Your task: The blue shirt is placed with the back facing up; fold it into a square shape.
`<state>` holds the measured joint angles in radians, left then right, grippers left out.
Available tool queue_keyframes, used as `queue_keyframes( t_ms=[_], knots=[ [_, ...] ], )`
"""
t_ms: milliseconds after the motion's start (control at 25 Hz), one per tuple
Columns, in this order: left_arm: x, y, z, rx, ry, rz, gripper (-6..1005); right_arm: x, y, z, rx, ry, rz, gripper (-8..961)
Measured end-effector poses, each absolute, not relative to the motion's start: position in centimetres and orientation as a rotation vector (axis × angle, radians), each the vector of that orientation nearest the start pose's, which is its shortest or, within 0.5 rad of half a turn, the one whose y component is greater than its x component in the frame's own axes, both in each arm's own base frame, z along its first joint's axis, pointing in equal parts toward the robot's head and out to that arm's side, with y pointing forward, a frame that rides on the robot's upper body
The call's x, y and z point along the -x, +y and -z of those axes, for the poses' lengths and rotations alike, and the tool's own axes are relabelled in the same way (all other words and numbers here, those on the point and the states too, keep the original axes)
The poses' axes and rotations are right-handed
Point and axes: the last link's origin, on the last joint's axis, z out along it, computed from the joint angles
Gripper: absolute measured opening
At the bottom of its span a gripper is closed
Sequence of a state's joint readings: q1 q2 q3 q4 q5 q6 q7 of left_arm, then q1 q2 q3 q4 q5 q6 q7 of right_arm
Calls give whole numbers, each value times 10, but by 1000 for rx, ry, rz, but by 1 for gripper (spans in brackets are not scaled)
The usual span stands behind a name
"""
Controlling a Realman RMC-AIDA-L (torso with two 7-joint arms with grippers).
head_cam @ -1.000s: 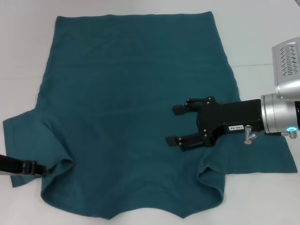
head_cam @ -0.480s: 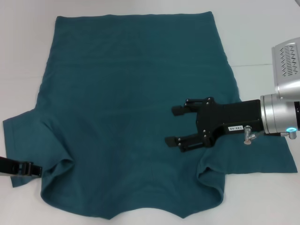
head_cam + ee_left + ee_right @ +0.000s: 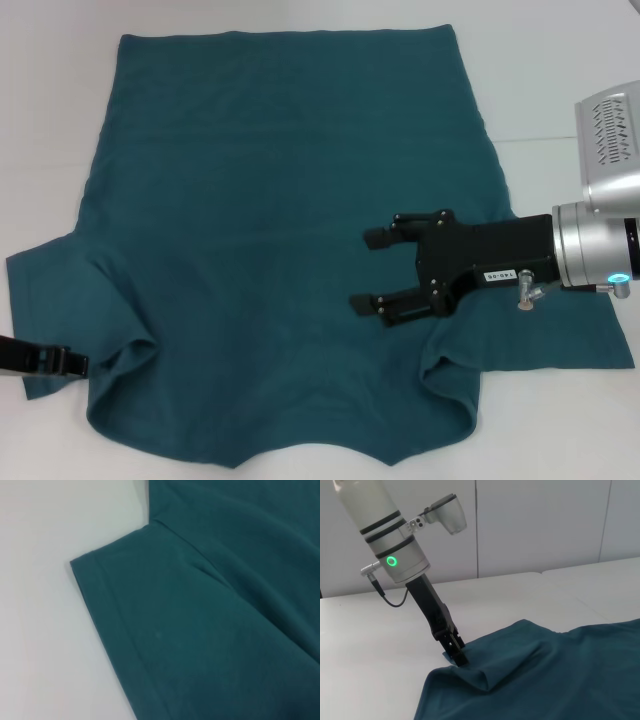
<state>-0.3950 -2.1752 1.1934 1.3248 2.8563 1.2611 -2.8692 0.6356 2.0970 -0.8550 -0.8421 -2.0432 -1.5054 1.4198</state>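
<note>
The blue shirt [image 3: 270, 200] lies spread flat on the white table, hem at the far side and neck at the near edge. My right gripper [image 3: 365, 269] hovers open over the shirt's right half, pointing left, with nothing between its fingers. My left gripper [image 3: 80, 362] reaches in from the near left edge across the left sleeve and rests part open at the cloth by the armpit. The right wrist view shows the left gripper [image 3: 457, 656] with a raised ridge of shirt [image 3: 560, 675] at its tip. The left wrist view shows only the flat sleeve [image 3: 210, 630] and its hem.
Bare white table [image 3: 560, 80] surrounds the shirt on the left, right and far sides. The right arm's silver wrist [image 3: 600, 250] hangs over the shirt's right sleeve. A pale wall stands behind the table in the right wrist view.
My left gripper has slid a little to the left along the sleeve. The right gripper has barely shifted, and the shirt's outline looks the same.
</note>
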Motion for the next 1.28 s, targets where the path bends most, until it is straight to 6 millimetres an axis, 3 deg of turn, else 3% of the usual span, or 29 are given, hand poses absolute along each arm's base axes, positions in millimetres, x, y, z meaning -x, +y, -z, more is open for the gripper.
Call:
queue_keyframes(
  t_ms=[360, 600, 800, 880, 1280],
  knots=[
    [282, 348, -16, 1948, -1427, -292, 609, -202, 368, 3, 2854, 258, -491, 916],
    [280, 349, -13, 1964, -1402, -299, 469, -202, 368, 4, 2853, 261, -490, 915],
    [277, 352, -12, 1969, -1375, -288, 242, -203, 369, 5, 2849, 265, -488, 915],
    [276, 353, -12, 1968, -1370, -282, 89, -203, 369, 5, 2849, 264, -488, 915],
    [269, 358, -13, 1977, -1339, -250, 78, -202, 369, 5, 2845, 261, -490, 916]
  ],
)
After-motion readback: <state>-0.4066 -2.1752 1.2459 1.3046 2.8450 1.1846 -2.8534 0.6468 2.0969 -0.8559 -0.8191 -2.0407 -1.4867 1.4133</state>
